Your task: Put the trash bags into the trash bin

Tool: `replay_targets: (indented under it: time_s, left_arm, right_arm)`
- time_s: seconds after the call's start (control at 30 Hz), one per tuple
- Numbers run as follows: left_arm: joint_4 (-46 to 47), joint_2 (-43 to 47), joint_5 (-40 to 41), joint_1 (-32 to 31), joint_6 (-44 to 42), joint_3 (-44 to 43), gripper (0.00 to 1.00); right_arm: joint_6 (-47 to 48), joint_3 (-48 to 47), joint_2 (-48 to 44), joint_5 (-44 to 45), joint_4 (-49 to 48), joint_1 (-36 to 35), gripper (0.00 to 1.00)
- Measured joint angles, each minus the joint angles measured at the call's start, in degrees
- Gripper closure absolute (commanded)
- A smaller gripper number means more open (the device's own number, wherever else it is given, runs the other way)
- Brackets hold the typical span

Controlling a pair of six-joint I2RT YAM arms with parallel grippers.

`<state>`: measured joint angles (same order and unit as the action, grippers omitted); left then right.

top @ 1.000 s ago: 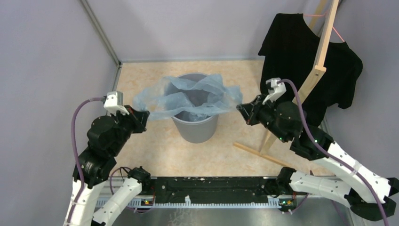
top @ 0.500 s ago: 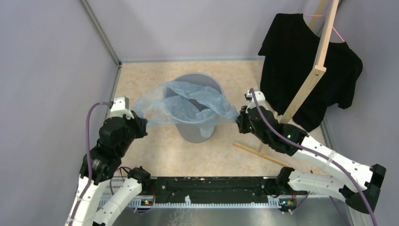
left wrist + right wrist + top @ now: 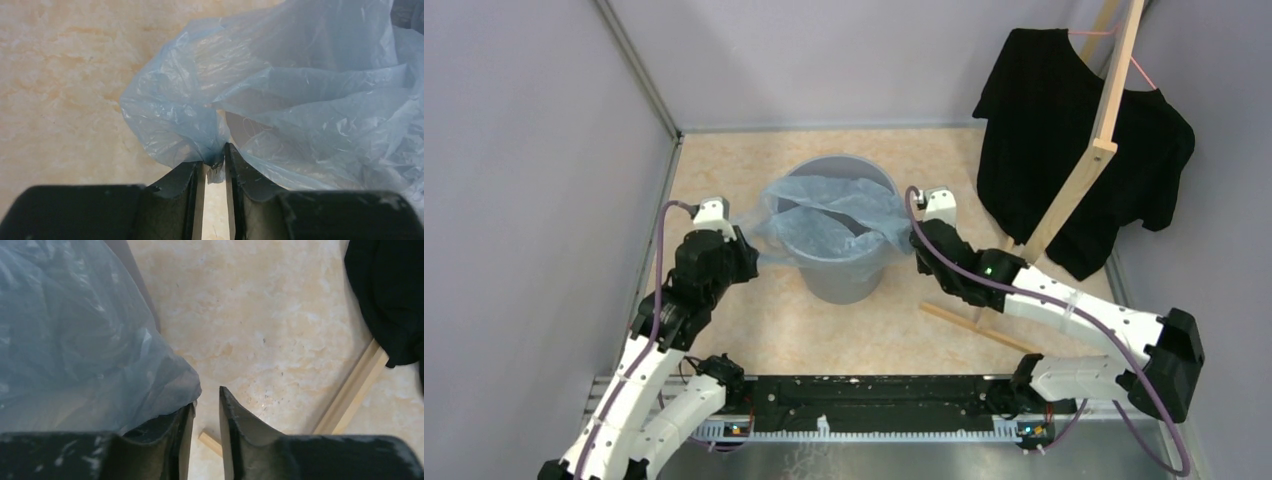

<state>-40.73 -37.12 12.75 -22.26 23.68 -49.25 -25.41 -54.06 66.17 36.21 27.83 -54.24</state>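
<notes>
The pale blue trash bag (image 3: 829,215) is draped over the mouth of the grey trash bin (image 3: 839,280) and sags into it. My left gripper (image 3: 746,250) is at the bin's left side, its jaws slightly apart, with a gathered corner of the bag (image 3: 300,90) between the tips (image 3: 215,162). My right gripper (image 3: 914,245) is at the bin's right rim. In the right wrist view its jaws (image 3: 206,397) stand slightly apart with only floor between them. The bag's edge (image 3: 75,340) lies over the left finger (image 3: 172,427).
A black T-shirt (image 3: 1074,110) hangs on a wooden stand (image 3: 1104,130) at the right. The stand's base slat (image 3: 974,328) lies on the floor just below my right forearm in the top view, and it also shows in the right wrist view (image 3: 355,390). Grey walls enclose the floor.
Both grippers have moved down and in toward the bin, and the stretched bag has come down over the rim. The right jaws no longer pinch the film.
</notes>
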Motion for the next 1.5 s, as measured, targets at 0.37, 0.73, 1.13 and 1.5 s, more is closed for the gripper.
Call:
replay_targets:
  time_s: [0.37,0.73,1.13,1.5]
  left_arm:
    - [0.94,2.27,0.13,0.02,-1.64,-0.07,0.76]
    - [1.75,1.99,-0.04,0.04,-3.08,-0.15,0.82]
    - [2.14,1.97,-0.07,0.04,-3.91,-0.15,0.86]
    - [2.25,1.55,0.44,0.04,-4.28,0.35,0.85]
  right_arm:
    - [13.18,-13.35,-8.55,-10.67,8.15,-6.67,0.22]
    - [24.65,-32.39,3.78,-11.17,7.43,-7.85,0.19]
    - [32.85,-35.91,13.18,-13.33,7.87,-9.84,0.31]
    - [34.07,-34.34,16.7,-0.35,-1.62,-3.74,1.0]
